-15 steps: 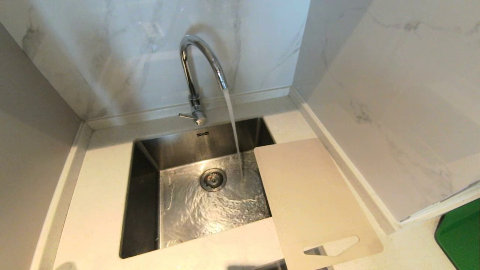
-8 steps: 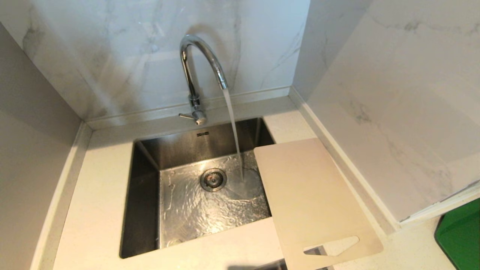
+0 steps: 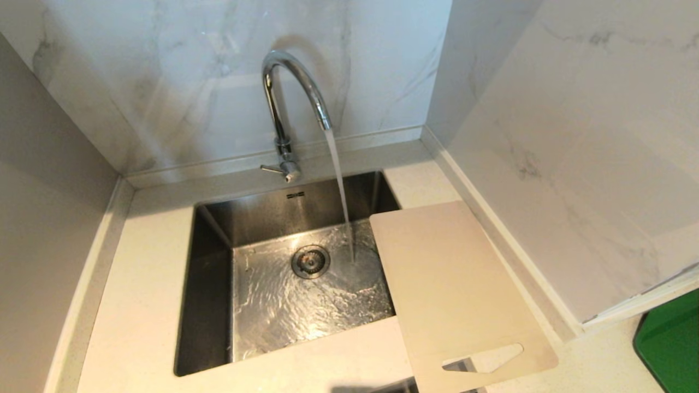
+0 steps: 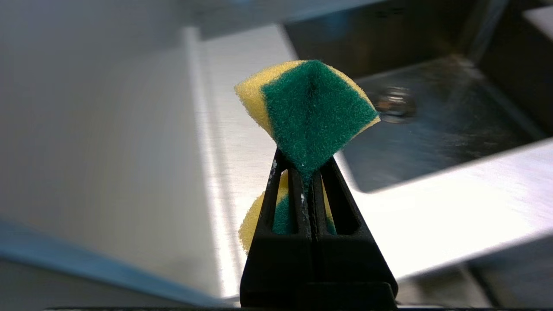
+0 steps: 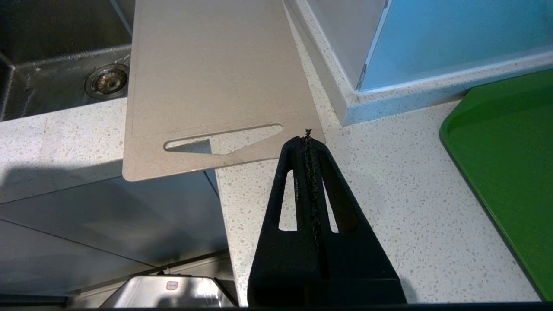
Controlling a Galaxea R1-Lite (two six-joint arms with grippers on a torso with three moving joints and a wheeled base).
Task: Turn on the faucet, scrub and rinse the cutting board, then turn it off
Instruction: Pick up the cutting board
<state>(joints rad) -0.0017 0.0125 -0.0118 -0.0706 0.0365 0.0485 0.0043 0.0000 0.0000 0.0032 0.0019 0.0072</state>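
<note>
Faucet [image 3: 289, 103] stands behind the sink [image 3: 210, 273], running; the stream lands right of the drain [image 3: 310, 261]. Cutting board [image 3: 456, 295] lies on the counter [image 3: 136, 305] at the sink's right, its left edge overhanging the basin, handle slot toward the robot, nothing on it. A green tray [image 5: 510, 160] sits further right. Left gripper [image 4: 307, 172], held well above the counter near its front edge, is pinching a yellow-green sponge [image 4: 309, 116]. Right gripper [image 5: 307, 138] has its jaws pressed together, empty, just short of the board's handle end. Against the earlier head frames: scene unchanged apart from the water ripples.
</note>
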